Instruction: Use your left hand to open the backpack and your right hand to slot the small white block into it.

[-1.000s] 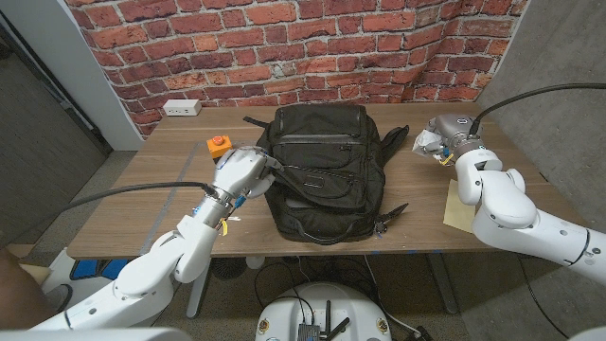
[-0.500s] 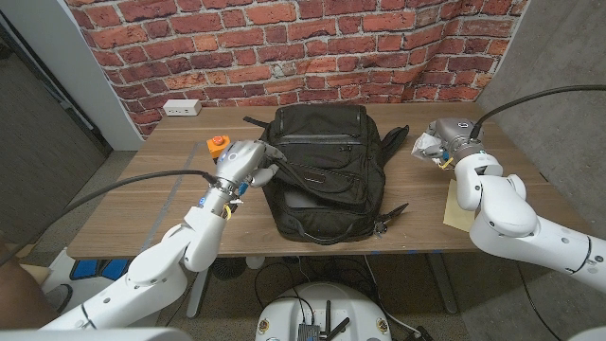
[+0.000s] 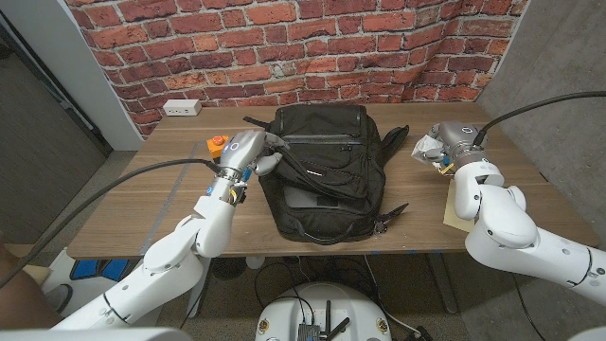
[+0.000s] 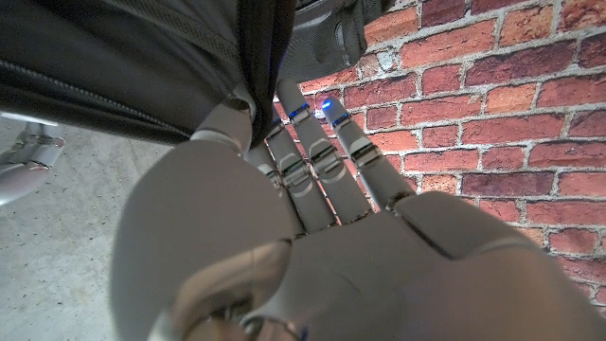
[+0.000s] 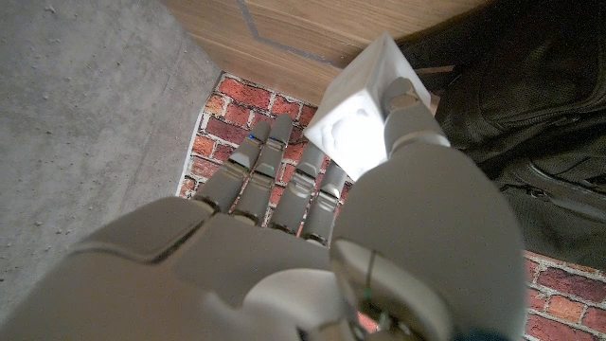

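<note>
A black fabric backpack (image 3: pixel 325 175) is being kept lying on the wooden table (image 3: pixel 142 204), and its left edge is being gripped by the grey left hand (image 3: pixel 248 153). In the left wrist view, a black strip of the bag is being pinched between the thumb and the neighbouring fingers (image 4: pixel 303 152), which are being held close together and stretched out towards the red brick wall (image 4: pixel 492 104); the dark body of the bag (image 4: pixel 123 66) is being seen just past the fingertips. A front pocket is being held partly open, and a grey inner panel is being shown inside the gap, just beside the left fingers. An orange block with a red button (image 3: pixel 219 144) is being left on the table close behind the left hand.

The small white block (image 3: pixel 425 145) is being held by the grey right hand (image 3: pixel 453 140), off to the right of the bag and apart from it. In the right wrist view, the white cube (image 5: pixel 365 109) is being clamped between the thumb, pressed against one face, and the fingers (image 5: pixel 284 180) stretched out beside it. A tan sheet of paper (image 3: pixel 456 210) is being left on the table near the right forearm. A white power strip (image 3: pixel 181 107) is being seen by the wall, well away from both hands.
</note>
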`<state>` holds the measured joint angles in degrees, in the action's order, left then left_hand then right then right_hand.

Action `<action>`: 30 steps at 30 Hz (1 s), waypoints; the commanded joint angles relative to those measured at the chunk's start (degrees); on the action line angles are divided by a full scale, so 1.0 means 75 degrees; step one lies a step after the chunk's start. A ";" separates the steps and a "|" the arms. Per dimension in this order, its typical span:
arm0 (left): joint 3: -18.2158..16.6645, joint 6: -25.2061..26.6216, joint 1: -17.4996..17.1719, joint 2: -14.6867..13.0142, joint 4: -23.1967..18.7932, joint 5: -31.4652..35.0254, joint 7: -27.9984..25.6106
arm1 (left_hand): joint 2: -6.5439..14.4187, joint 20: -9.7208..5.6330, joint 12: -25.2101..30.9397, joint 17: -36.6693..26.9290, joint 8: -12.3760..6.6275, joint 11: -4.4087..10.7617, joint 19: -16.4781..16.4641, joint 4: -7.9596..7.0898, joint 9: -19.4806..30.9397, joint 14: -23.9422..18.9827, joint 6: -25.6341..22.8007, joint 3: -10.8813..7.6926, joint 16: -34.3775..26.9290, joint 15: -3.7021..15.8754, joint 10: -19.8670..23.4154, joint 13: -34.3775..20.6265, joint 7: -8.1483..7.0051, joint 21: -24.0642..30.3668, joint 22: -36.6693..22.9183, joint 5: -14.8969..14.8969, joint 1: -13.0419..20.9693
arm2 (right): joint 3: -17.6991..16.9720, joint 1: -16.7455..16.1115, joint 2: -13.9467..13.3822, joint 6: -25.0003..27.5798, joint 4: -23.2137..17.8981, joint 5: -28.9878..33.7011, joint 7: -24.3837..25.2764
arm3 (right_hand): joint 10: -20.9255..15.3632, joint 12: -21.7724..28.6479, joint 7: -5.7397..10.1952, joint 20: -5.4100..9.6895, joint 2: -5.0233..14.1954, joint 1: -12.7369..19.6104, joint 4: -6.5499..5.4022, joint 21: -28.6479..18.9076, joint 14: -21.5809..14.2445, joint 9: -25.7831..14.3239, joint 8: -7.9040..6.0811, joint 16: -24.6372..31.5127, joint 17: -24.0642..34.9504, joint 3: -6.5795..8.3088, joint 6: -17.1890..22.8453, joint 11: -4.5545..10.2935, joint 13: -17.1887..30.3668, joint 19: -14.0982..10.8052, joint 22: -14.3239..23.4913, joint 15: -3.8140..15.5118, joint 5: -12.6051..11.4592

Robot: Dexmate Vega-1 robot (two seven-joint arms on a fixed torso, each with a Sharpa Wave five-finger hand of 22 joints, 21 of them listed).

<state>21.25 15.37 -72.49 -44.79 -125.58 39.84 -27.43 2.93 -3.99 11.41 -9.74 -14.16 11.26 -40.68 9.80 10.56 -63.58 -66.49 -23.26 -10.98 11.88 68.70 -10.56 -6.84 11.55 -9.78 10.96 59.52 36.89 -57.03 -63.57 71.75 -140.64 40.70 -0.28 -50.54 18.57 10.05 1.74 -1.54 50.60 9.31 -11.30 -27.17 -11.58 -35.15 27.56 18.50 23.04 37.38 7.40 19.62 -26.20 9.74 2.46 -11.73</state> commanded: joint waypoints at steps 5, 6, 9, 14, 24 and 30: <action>0.0378 0.0218 0.0655 0.0690 0.0149 -0.0855 0.0176 | 0.0068 -0.1001 0.0000 -0.0029 0.0034 0.0043 -0.0079 -0.0001 0.0034 -0.0097 -0.0047 -0.0039 0.0031 0.0259 0.0103 -0.0010 -0.0001 0.0060 -0.0040 0.0023 0.0063 | 0.0614 0.0167 -0.0229 0.1098 -0.0805 -0.0329 0.0520 | -0.0771 0.0047 0.0072 -0.0026 0.0223 0.0149 -0.0025 0.0020 -0.0094 0.0001 -0.0048 0.0035 0.0034 0.0020 0.0156 0.0679 0.0018 -0.0062 0.0009 0.1201 -0.0042; 0.0426 0.0263 0.0692 0.0756 0.0159 -0.0870 0.0149 | 0.0069 -0.1001 -0.0002 -0.0030 0.0034 0.0044 -0.0080 -0.0001 0.0035 -0.0102 -0.0048 -0.0040 0.0030 0.0260 0.0101 -0.0010 -0.0007 0.0060 -0.0040 0.0023 0.0062 | 0.0603 0.0120 -0.0188 0.1098 -0.0812 -0.0190 0.0439 | -0.0770 0.0045 0.0075 -0.0026 0.0222 0.0147 -0.0026 0.0020 -0.0094 0.0002 -0.0047 0.0035 0.0035 0.0018 0.0156 0.0679 0.0017 -0.0063 0.0009 0.1198 -0.0042; 0.0575 0.0274 0.0855 0.0808 0.0233 -0.0883 0.0157 | 0.0067 -0.1000 -0.0006 -0.0032 0.0039 0.0044 -0.0083 0.0001 0.0038 -0.0117 -0.0045 -0.0042 0.0027 0.0261 0.0100 -0.0011 -0.0001 0.0059 -0.0040 0.0023 0.0062 | 0.0555 0.0000 -0.0067 0.1098 -0.0813 0.0265 0.0086 | -0.0770 0.0042 0.0074 -0.0028 0.0219 0.0136 -0.0030 0.0019 -0.0100 0.0007 -0.0038 0.0038 0.0037 0.0011 0.0149 0.0679 0.0020 -0.0066 0.0009 0.1186 -0.0042; 0.0777 0.0271 0.1174 0.0902 0.0383 -0.1031 0.0297 | 0.0068 -0.1000 -0.0008 -0.0035 0.0036 0.0043 -0.0089 0.0002 0.0042 -0.0133 -0.0063 -0.0045 0.0026 0.0262 0.0106 -0.0014 0.0004 0.0058 -0.0041 0.0023 0.0062 | 0.0378 -0.0247 0.0182 0.1098 -0.0782 0.1013 -0.0501 | -0.0767 0.0035 0.0095 -0.0034 0.0228 0.0139 -0.0030 0.0018 -0.0114 0.0013 -0.0028 0.0048 0.0045 0.0007 0.0147 0.0678 0.0023 -0.0068 0.0009 0.1190 -0.0045; 0.1052 0.0734 0.1653 0.1334 0.0468 -0.1355 0.0409 | 0.0075 -0.1002 -0.0001 -0.0038 0.0048 0.0037 -0.0097 0.0003 0.0051 -0.0160 -0.0054 -0.0054 0.0026 0.0262 0.0146 -0.0019 0.0030 0.0054 -0.0041 0.0025 0.0063 | 0.0045 -0.0660 0.0693 0.1098 -0.0769 0.1597 -0.0822 | -0.0773 0.0028 0.0097 -0.0037 0.0236 0.0112 -0.0043 0.0019 -0.0150 0.0024 -0.0019 0.0048 0.0043 0.0000 0.0174 0.0678 0.0037 -0.0066 0.0009 0.1180 -0.0049; 0.1189 0.0859 0.1947 0.1518 0.0583 -0.1549 0.0380 | 0.0077 -0.1001 -0.0004 -0.0041 0.0055 0.0037 -0.0104 0.0006 0.0055 -0.0182 -0.0047 -0.0059 0.0022 0.0262 0.0154 -0.0021 0.0020 0.0054 -0.0042 0.0027 0.0067 | -0.0083 -0.0811 0.0835 0.1098 -0.0812 0.1728 -0.0865 | -0.0776 0.0024 0.0096 -0.0056 0.0240 0.0122 -0.0035 0.0017 -0.0166 0.0027 -0.0012 0.0052 0.0047 -0.0001 0.0182 0.0678 0.0045 -0.0071 0.0009 0.1192 -0.0054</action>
<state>28.10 19.57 -61.73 -36.17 -122.43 30.93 -24.89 3.03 -3.99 11.04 -9.74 -13.94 11.09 -40.67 9.81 10.81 -64.42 -66.46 -23.25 -10.98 12.10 68.87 -10.52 -6.83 11.55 -10.02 10.97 59.89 38.08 -60.74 -59.88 79.65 -146.27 50.27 -4.93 -50.67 18.66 10.06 1.43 -1.46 50.52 9.26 -11.30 -28.09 -11.14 -34.99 27.56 18.76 23.05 37.37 7.28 19.68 -26.51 9.73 2.76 -11.71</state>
